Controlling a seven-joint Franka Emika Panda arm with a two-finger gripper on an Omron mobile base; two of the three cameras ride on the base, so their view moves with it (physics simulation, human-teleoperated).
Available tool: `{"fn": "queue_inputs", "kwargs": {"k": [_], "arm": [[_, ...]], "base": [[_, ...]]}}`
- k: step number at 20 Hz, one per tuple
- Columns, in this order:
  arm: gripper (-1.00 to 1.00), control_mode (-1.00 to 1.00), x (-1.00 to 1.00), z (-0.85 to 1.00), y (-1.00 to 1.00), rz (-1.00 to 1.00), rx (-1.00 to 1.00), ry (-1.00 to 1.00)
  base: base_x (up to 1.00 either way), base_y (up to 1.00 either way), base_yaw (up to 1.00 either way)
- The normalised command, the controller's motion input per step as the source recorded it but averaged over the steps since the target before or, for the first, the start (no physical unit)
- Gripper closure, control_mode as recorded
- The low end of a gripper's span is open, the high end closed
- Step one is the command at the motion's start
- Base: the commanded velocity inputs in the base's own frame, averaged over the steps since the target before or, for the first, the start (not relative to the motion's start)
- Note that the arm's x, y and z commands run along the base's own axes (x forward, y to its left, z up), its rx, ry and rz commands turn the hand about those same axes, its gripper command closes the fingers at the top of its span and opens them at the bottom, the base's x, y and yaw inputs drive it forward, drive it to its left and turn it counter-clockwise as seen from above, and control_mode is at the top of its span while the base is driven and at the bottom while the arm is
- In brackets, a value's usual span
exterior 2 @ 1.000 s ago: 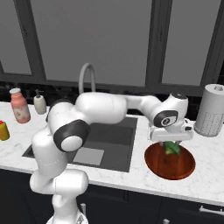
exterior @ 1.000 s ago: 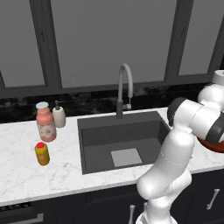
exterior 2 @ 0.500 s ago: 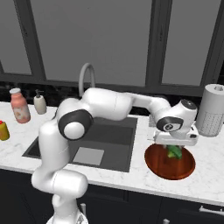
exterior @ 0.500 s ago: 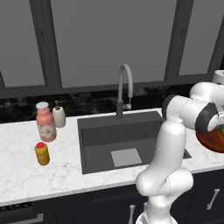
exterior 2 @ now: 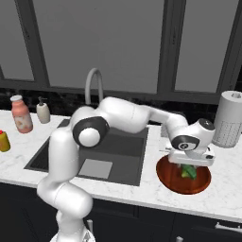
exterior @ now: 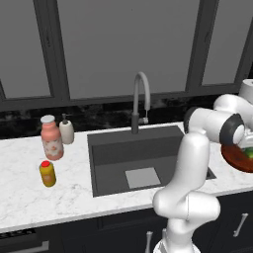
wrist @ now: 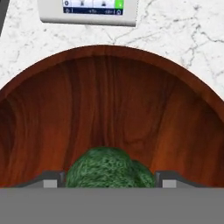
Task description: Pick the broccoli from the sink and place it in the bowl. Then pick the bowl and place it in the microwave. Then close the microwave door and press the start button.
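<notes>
while the left base view catches just the rim of the bowl (exterior: 237, 159) under the wrist, the right base view has the claw (exterior 2: 188, 166) low over it, broccoli (exterior 2: 188, 171) directly beneath. hand view: jaws spread wide, floret between the fingertips (wrist: 52, 179), lying in the bowl, apparently gripped.

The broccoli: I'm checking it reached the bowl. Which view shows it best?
The hand view: the broccoli sits large against the bowl floor. The right base view shows it small under the claw; the left base view, a green sliver.
</notes>
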Motion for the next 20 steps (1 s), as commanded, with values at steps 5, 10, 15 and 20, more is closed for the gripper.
{"fn": "queue_inputs", "kwargs": {"k": [5,10,15,20], "arm": [[1.0,-1.0,0.03,-0.45,0.0,0.0,0.0,0.0],[-1.0,-1.0,0.11,-0.44,0.07,0.0,0.0,0.0],[-1.0,-1.0,0.0,0.04,0.31,0.0,-0.01,0.0],[-1.0,-1.0,-0.04,0.41,0.57,0.0,-0.13,0.0]], "base": [[0.0,0.0,0.0],[0.0,0.0,0.0],[0.0,0.0,0.0],[0.0,0.0,0.0]]}}
